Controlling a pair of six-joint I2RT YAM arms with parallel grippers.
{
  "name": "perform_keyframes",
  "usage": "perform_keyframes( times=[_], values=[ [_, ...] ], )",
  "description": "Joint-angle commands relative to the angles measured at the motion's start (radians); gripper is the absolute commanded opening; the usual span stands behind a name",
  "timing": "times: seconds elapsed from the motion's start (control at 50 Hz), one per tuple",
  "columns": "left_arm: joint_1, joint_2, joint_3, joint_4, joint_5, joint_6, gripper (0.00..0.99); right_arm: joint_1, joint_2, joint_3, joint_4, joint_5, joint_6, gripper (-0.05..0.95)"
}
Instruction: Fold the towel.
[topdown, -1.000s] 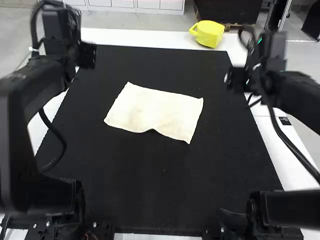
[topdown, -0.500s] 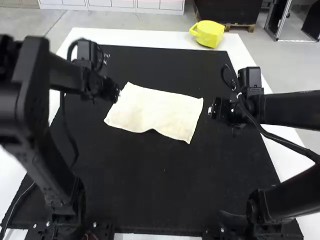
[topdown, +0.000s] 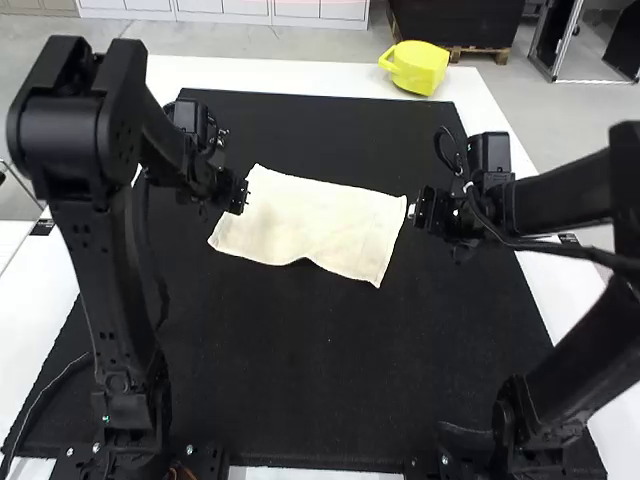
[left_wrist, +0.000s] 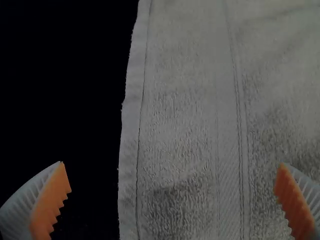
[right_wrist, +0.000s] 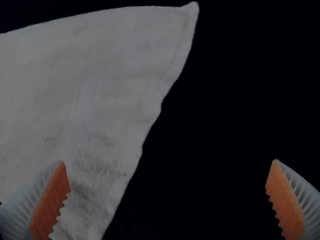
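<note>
Towel: cream, lies spread in the middle of the black mat, its near edge dipping inward midway.
Left gripper: hovers at the towel's left side, fingers apart, the hemmed edge showing between them in its wrist view.
Right gripper: poised at the towel's right side, near the far corner, fingers apart.
Mat: black, stretches beneath the towel, over the white table.
Table: borders the mat in white.
Container: yellow, handled, stands at the table's far edge.
</note>
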Motion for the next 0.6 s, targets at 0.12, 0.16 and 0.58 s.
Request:
perform_keyframes(
  times=[0.12,0.16,0.58],
  values=[
    [0.001,0.107,0.12,0.016,0.01,-0.016,0.954,0.012,0.117,0.068,0.067,-0.013,0.012,0.91],
    [-0.001,0.125,0.137,0.016,0.01,-0.016,0.954,0.012,0.138,0.079,0.073,-0.014,0.012,0.91],
    [-0.019,0.253,0.272,0.034,-0.001,-0.023,0.938,0.009,0.341,0.181,0.159,-0.027,0.012,0.9]
  ],
)
